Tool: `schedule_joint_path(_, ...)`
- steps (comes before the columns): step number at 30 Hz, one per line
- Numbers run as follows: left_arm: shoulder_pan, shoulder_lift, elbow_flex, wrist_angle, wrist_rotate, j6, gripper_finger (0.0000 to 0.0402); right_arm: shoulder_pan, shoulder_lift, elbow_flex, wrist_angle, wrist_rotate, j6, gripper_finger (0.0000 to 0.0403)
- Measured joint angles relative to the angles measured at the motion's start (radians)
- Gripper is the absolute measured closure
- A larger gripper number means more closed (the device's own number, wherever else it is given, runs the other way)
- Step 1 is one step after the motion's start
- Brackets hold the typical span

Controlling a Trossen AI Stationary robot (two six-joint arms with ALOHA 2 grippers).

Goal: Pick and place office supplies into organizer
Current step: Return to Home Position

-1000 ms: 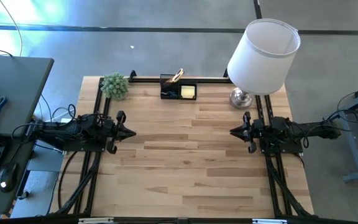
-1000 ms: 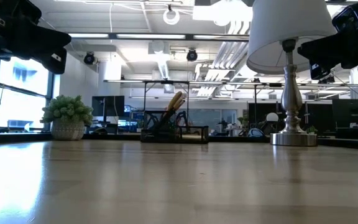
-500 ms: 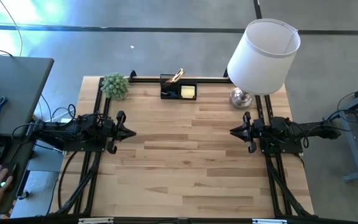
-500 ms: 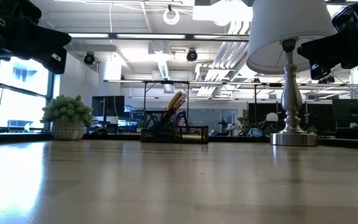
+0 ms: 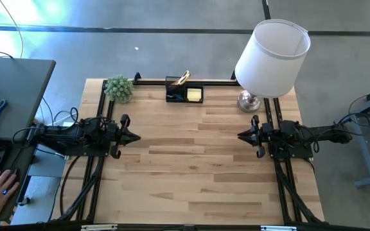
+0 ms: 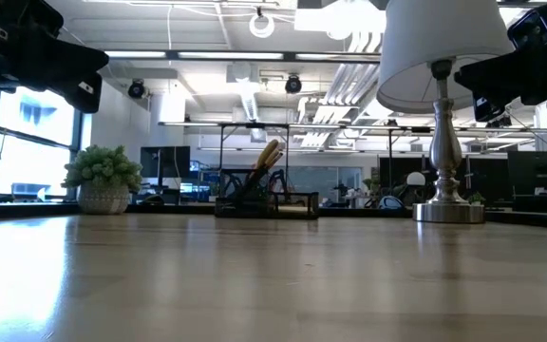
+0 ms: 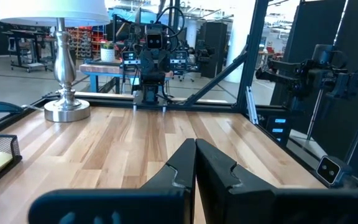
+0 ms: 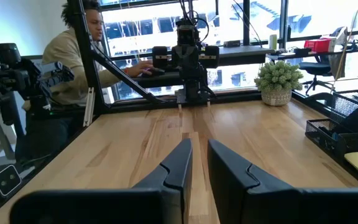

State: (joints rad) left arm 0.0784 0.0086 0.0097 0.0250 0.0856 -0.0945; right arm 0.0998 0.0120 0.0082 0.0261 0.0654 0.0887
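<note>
Both hands are held empty, well apart from the organizer [image 5: 172,97]: left hand [image 5: 135,136] clenched, right hand [image 5: 239,135] slightly parted. The supplies [image 5: 194,95] are stowed inside it; homing is judged complete, no grasp required.

Shows black organizer [image 5: 174,97] upright at table's [image 5: 198,167] far edge, yellow-handled scissors [image 5: 183,77] standing in its cup, yellow sticky-note pad [image 5: 194,94] in its tray.

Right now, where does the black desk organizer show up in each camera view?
High view: organizer at the table's far edge, between plant and lamp.
Low view: organizer far back, centre.
Left wrist view: organizer cut off at the frame edge, near the lamp.
Right wrist view: organizer cut off at the frame edge, nearer than the plant.
Shared landmark: the wooden table under it in all four.
</note>
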Motion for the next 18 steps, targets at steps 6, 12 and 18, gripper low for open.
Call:
schedule_joint_path(6, 0.000, 0.000, 0.000, 0.000, 0.000, 0.000, 0.0401, 0.000, 0.000, 0.000, 0.000, -0.006, 0.000, 0.0363)
schedule_joint_path(12, 0.000, 0.000, 0.000, 0.000, 0.000, 0.000, 0.0401, 0.000, 0.000, 0.000, 0.000, -0.005, 0.000, 0.0359)
schedule_joint_path(18, 0.000, 0.000, 0.000, 0.000, 0.000, 0.000, 0.0401, 0.000, 0.000, 0.000, 0.000, -0.003, 0.000, 0.0354)
